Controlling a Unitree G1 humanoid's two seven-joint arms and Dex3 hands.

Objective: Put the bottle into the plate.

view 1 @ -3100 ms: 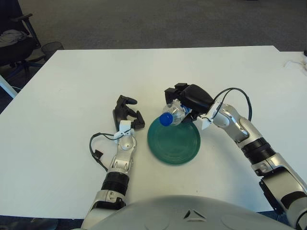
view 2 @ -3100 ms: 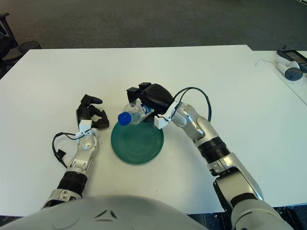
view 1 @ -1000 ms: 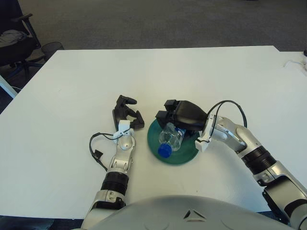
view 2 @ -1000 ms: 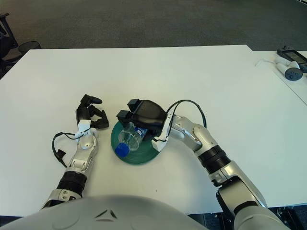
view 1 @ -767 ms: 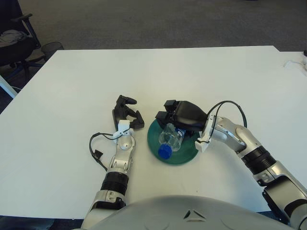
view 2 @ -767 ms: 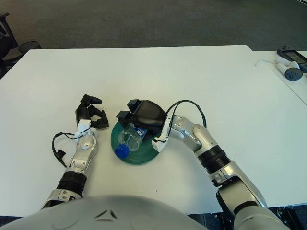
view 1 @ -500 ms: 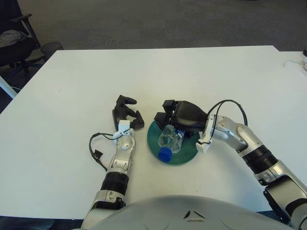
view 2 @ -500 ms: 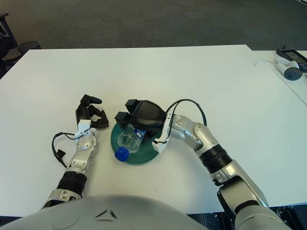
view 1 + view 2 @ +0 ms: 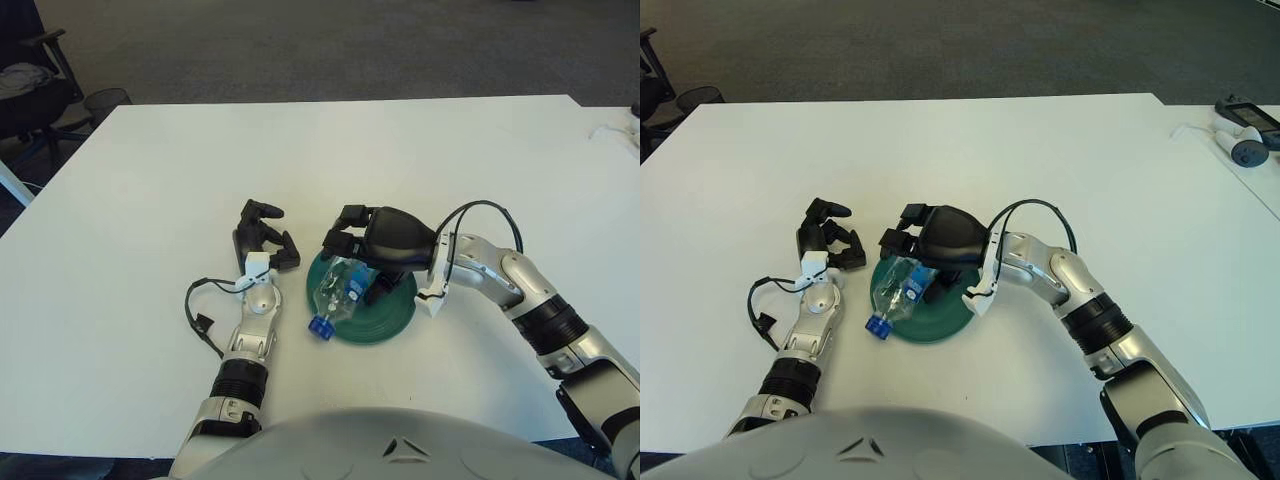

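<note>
Grey carpet lies behind a white table (image 9: 450,150) that fills most of the left eye view. On it sits a green plate (image 9: 385,308), and a clear bottle (image 9: 338,300) with a blue cap lies on its side across the plate's left part, the cap end reaching past the rim toward the robot. The right hand (image 9: 372,240) is over the far edge of the plate, its dark fingers spread and loose above the bottle's base end, gripping nothing. The left hand (image 9: 260,235) shows just left of the plate, fingers partly curled around nothing. A black chair (image 9: 30,90) stands off the table's far left corner.

From the right eye view, the bottle (image 9: 898,296) again lies tilted on the plate (image 9: 940,318), cap (image 9: 876,326) hanging beyond the near left rim. The right hand (image 9: 930,240) hovers just behind it, fingers apart. White devices (image 9: 1243,135) lie at the far right.
</note>
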